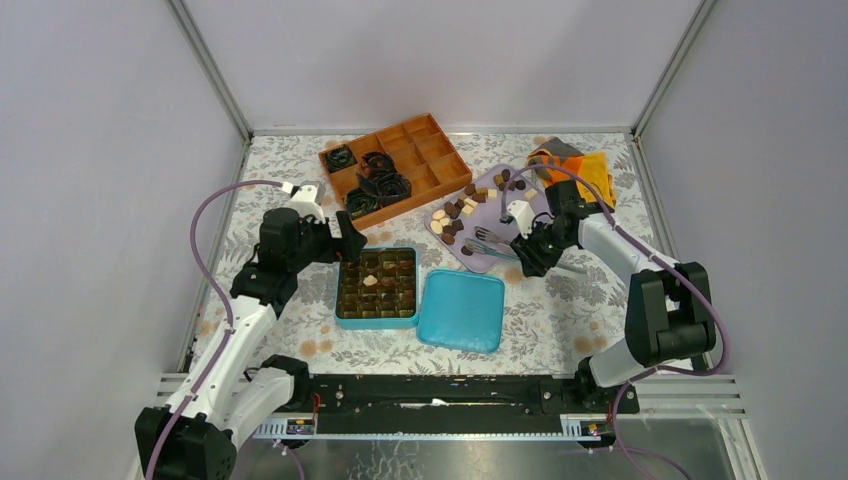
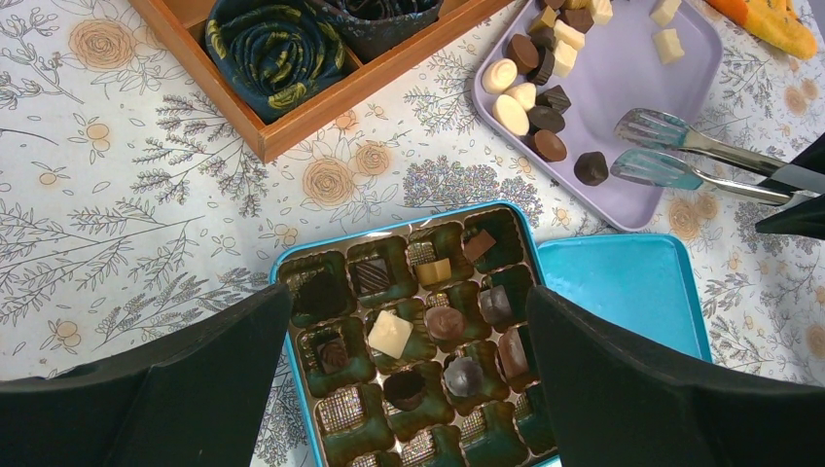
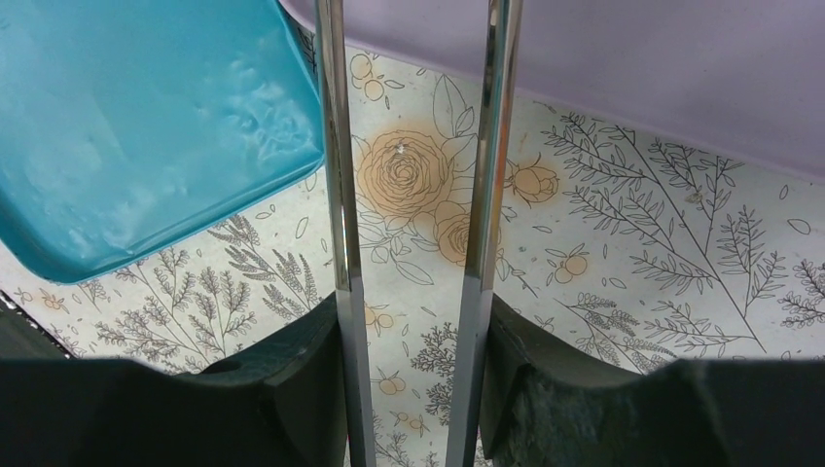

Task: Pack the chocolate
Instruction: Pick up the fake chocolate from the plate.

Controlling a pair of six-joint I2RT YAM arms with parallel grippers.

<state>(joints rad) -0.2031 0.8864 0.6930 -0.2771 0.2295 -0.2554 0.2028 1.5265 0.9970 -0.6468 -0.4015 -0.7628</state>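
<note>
A teal box with a gold divided insert holds several chocolates, among them a white square and brown pieces. My left gripper hovers over the box, open, with nothing between its fingers. More chocolate, dark, brown and white, lies on a lilac tray. My right gripper is shut on metal tongs. The tongs' tips are spread apart over the tray's near part, close to a dark piece, and hold nothing.
The box's teal lid lies right of the box. A wooden divided organiser with dark rolled-up patterned cloths stands behind. An orange cloth lies at the back right. Walls close in the floral table.
</note>
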